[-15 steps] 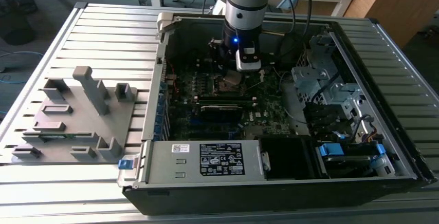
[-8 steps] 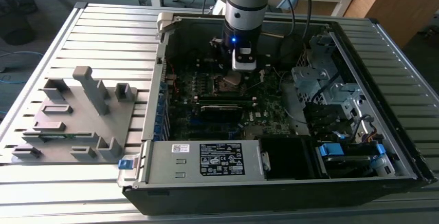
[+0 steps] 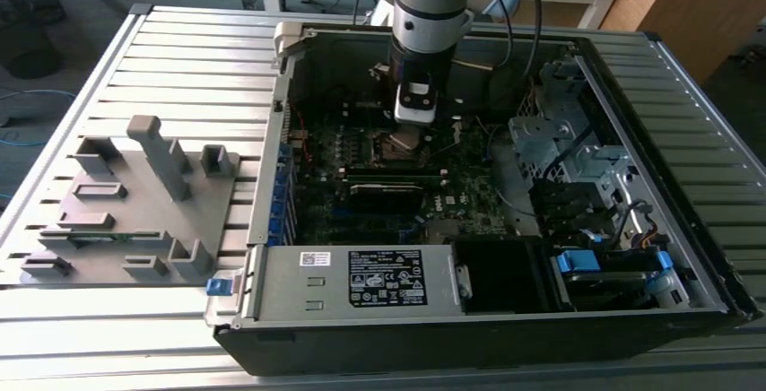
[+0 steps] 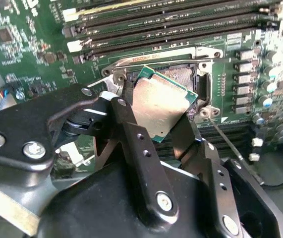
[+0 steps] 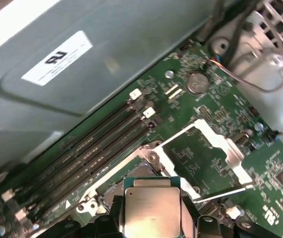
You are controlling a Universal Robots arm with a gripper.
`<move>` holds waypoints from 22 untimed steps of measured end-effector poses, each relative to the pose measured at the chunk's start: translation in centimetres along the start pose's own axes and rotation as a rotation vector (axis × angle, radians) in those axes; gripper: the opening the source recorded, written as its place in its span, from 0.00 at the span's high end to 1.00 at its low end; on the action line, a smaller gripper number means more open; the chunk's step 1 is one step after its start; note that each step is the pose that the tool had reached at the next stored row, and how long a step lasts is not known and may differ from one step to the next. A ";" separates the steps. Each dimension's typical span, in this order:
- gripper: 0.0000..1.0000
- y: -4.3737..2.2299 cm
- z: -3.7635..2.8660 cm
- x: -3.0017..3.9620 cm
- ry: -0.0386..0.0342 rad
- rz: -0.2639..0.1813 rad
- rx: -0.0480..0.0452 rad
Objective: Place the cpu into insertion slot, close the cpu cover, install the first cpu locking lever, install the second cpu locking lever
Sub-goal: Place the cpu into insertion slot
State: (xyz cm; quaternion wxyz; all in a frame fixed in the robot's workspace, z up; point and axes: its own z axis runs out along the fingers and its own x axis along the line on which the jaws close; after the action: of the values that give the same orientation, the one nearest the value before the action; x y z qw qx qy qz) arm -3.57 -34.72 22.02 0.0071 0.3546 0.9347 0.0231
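My gripper [image 4: 158,106] is shut on the cpu [image 4: 156,101], a flat square chip with a dull silver top and a green edge. One black finger [image 4: 131,129] presses each of two opposite sides. The chip hangs tilted just above the insertion slot [image 4: 180,77], whose pin field shows past its far corner. In the first wrist view the cpu [image 5: 151,210] sits over the insertion slot [image 5: 112,191], and the cpu cover [image 5: 225,144] lies swung open on the board beside it. A thin locking lever [image 5: 220,193] stands out free. In the exterior view the gripper [image 3: 407,133] is low inside the case.
Long memory slots [image 5: 96,148] run beside the socket. The open computer case holds a power supply box [image 3: 359,279] at the front and a drive cage [image 3: 562,140] with cables on the exterior view's right. A grey fixture plate [image 3: 120,203] lies outside on the left.
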 end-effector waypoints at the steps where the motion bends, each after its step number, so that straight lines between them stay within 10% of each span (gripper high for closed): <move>1: 0.46 0.00 0.01 0.00 -0.0009 0.018 -0.0001; 9: 0.46 -0.01 0.10 0.00 -0.0076 0.154 -0.0003; 22: 0.46 0.44 0.15 0.44 -0.0080 0.162 -0.0003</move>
State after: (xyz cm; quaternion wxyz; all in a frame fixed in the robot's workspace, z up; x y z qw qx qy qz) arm -3.61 -34.09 21.89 0.0090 0.4290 0.9030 0.0223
